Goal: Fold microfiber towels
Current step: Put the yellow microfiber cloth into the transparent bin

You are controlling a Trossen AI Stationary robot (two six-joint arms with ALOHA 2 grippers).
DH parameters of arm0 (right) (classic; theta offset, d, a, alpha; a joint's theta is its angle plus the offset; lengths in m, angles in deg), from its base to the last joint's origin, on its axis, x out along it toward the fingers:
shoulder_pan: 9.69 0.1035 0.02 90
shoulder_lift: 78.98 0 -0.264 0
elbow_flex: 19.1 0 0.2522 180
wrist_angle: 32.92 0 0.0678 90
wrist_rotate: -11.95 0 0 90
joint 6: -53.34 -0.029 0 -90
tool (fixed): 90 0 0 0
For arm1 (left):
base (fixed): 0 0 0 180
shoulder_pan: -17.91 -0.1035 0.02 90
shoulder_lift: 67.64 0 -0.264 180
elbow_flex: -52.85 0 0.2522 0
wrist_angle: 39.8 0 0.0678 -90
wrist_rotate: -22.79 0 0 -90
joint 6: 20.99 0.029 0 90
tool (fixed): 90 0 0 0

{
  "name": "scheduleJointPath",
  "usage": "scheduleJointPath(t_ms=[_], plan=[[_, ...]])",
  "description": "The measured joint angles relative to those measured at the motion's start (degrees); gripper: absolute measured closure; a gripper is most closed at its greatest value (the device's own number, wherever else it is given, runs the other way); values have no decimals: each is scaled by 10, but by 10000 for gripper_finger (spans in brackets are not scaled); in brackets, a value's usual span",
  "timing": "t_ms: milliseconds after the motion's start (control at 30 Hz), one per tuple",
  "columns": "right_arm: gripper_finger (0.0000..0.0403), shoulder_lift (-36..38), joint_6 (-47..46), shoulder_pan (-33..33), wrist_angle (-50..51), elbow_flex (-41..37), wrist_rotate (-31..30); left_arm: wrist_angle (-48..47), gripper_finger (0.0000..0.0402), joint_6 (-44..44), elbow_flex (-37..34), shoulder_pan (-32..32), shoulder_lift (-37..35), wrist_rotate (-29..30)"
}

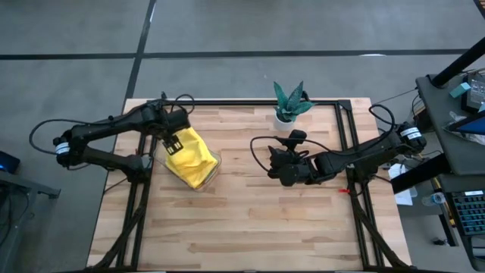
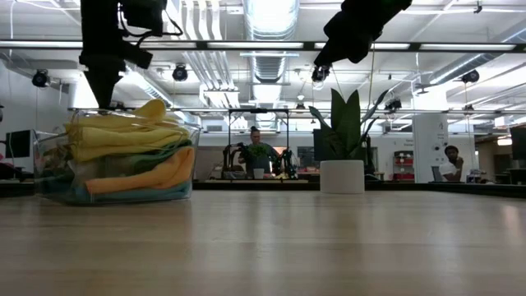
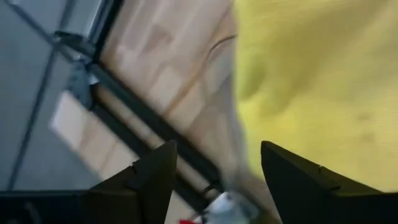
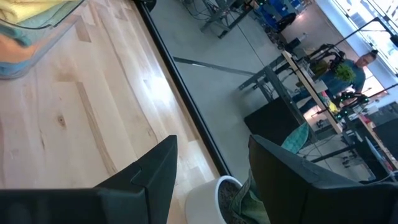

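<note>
A clear plastic tray (image 1: 213, 171) at the table's left holds a stack of microfiber towels (image 2: 123, 160). A yellow towel (image 1: 191, 158) lies rumpled on top, with yellow, pale green, orange and blue layers under it in the low view. My left gripper (image 1: 174, 144) hangs open just above the far left edge of that yellow towel (image 3: 311, 81), with nothing between its fingers. My right gripper (image 1: 272, 164) hovers open and empty over the middle of the table, right of the tray and near the plant.
A small teal-leaved plant in a white pot (image 1: 286, 114) stands at the far edge, close to my right gripper, and its pot (image 4: 208, 199) shows in the right wrist view. A black metal frame (image 1: 250, 101) borders the table. Bare wood (image 1: 250, 220) fills the near half.
</note>
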Motion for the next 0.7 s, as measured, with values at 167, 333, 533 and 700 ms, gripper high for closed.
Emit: scheduleJointPath(t_ms=[167, 333, 533, 700], plan=[[213, 0, 0, -1, 0, 0, 0, 49, 183, 0, -1, 11, 0, -104], [213, 0, -4, -1, 3, 0, 1, 71, 183, -2, -4, 58, 0, -167], [213, 0, -1, -5, 3, -2, 46, 109, 182, -92, -4, 149, 0, -193], [213, 0, -2, -7, 3, -4, 77, 170, 182, -148, -6, 235, 12, -194]])
